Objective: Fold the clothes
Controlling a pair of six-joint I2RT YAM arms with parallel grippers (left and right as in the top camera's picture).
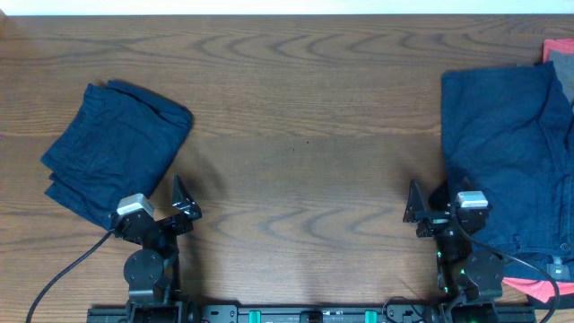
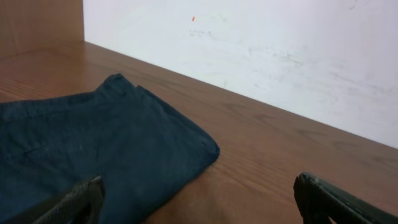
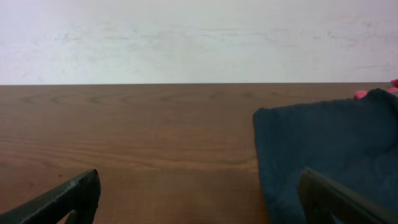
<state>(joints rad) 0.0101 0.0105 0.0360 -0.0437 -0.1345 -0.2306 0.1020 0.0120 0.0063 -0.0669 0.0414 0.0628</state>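
A folded dark navy garment (image 1: 115,148) lies at the table's left; it also shows in the left wrist view (image 2: 93,149). A larger pile of navy clothes (image 1: 511,152) lies at the right edge and shows in the right wrist view (image 3: 329,143). My left gripper (image 1: 179,202) is open and empty, just off the folded garment's near right corner; its fingers frame bare wood and cloth (image 2: 199,199). My right gripper (image 1: 423,205) is open and empty, just left of the pile's near edge, with its fingers wide apart (image 3: 199,196).
A red-pink cloth (image 1: 536,289) pokes out under the pile at the near right, and another pink bit (image 1: 554,49) with a grey patch at the far right. A white wall (image 3: 199,37) backs the wooden table (image 1: 305,117).
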